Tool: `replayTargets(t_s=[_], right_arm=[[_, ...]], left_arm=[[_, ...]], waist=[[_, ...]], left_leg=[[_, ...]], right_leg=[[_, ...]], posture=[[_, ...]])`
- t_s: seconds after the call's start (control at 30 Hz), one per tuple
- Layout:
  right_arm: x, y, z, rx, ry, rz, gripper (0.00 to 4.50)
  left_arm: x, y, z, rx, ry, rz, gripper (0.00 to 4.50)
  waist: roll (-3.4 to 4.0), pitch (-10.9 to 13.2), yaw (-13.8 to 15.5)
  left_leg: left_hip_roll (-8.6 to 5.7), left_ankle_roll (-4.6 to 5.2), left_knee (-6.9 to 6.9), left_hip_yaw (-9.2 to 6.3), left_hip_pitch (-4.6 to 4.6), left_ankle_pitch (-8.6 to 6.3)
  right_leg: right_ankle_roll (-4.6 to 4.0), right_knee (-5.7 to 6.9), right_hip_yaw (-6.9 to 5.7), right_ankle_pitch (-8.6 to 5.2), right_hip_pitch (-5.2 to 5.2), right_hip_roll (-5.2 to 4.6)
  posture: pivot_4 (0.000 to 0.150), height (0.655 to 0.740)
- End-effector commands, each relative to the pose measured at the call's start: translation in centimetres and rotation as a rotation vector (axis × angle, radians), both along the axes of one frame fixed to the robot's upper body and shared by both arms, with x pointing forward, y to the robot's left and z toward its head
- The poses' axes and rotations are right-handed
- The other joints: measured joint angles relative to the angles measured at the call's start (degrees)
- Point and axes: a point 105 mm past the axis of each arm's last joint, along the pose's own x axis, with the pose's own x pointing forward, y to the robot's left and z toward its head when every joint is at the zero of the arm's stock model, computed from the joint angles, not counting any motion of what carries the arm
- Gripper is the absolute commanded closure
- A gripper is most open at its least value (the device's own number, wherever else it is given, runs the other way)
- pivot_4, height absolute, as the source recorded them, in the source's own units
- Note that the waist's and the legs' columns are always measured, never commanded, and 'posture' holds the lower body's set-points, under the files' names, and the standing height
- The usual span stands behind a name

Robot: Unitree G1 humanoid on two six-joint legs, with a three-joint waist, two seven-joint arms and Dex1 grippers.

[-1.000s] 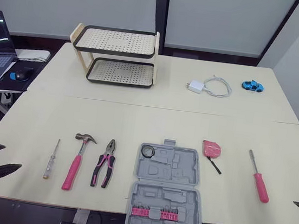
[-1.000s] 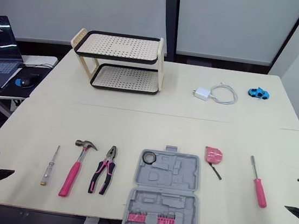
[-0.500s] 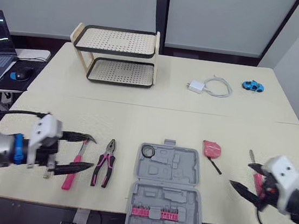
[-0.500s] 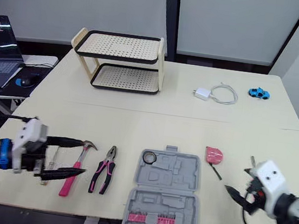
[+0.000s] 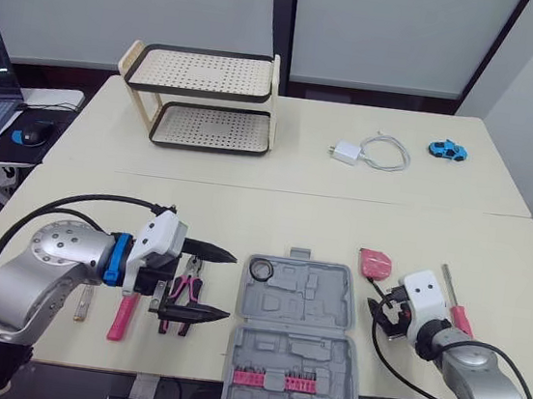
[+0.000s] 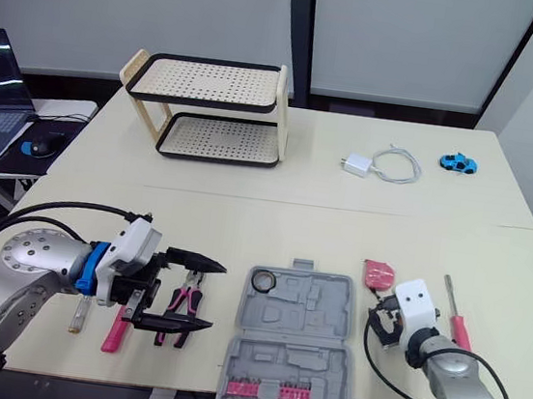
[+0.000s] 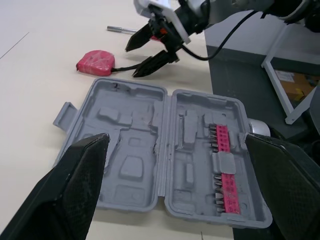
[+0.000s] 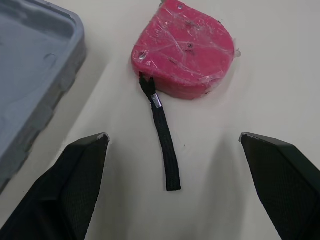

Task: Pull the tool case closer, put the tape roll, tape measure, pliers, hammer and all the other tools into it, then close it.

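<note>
Our left gripper [image 5: 221,284], spread wide, points at the tool case [image 5: 298,306]; our right gripper [image 8: 172,137], also spread, seemingly hovers by the tape measure [image 8: 186,54].

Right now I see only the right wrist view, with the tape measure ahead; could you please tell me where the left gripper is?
Observer: The left gripper hovers open beside the case's left edge, near the pliers.
Operator: Thank you. Is anything in the case?
Observer: A tape roll lies in its far left corner; pink bits sit in the near half.
Operator: What is on my right gripper's other side?
Observer: A pink-handled screwdriver lies just right of it.
</note>
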Motion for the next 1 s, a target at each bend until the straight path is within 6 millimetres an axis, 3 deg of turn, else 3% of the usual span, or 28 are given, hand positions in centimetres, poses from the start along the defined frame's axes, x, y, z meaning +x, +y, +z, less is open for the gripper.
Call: replayTargets(t_s=[0.03,0.17,0.27,0.63,0.8,1.0], right_arm=[[1.2,0.4,0.8,0.000,-0.069,-0.002,0.01],[1.7,1.1,0.3,0.036,-0.057,-0.009,0.01],[1.5,1.5,-0.3,0.060,-0.033,-0.014,0.62],[1.0,1.5,-1.1,0.097,0.006,-0.077,4.46],[1.1,1.1,-0.6,0.104,-0.008,-0.086,4.46],[-0.7,-0.1,-0.2,0.111,0.023,-0.066,4.46]], left_arm=[[-0.2,-0.3,0.0,-0.006,-0.026,-0.031,0.00],[-0.2,-0.4,-0.3,-0.009,-0.031,-0.039,0.00],[-0.1,-0.4,-0.4,-0.008,-0.035,-0.041,0.00],[-0.1,-0.5,-0.7,-0.003,-0.042,-0.052,0.00],[-0.2,-0.9,-0.7,-0.006,-0.043,-0.060,0.00],[-0.3,-1.3,-0.5,-0.014,-0.048,-0.068,0.00]], waist=[[0.02,0.0,0.0],[0.02,0.0,0.0],[0.03,0.0,0.0],[0.03,0.0,0.0],[0.04,0.0,0.1],[0.04,0.0,0.2]], left_leg=[[0.01,0.00,0.00,-0.01,0.00,0.00],[0.01,0.00,0.00,-0.03,0.01,0.00],[0.00,0.00,0.00,-0.03,0.00,0.00],[0.00,0.00,0.02,-0.06,0.02,0.00],[0.00,0.00,0.02,-0.07,0.02,0.00],[0.00,0.01,0.02,-0.09,0.00,0.00]], right_leg=[[0.00,0.02,0.00,0.00,0.00,0.00],[0.00,0.03,-0.02,0.00,0.01,0.01],[0.00,0.02,-0.01,0.00,0.01,0.01],[0.00,0.03,-0.04,0.00,0.03,0.02],[0.00,0.03,-0.04,0.00,0.04,0.02],[0.00,0.01,-0.04,0.00,0.04,-0.01]], posture=[[0.150,0.7400],[0.150,0.7400],[0.150,0.7400],[0.150,0.7400],[0.150,0.7400],[0.150,0.7400]])
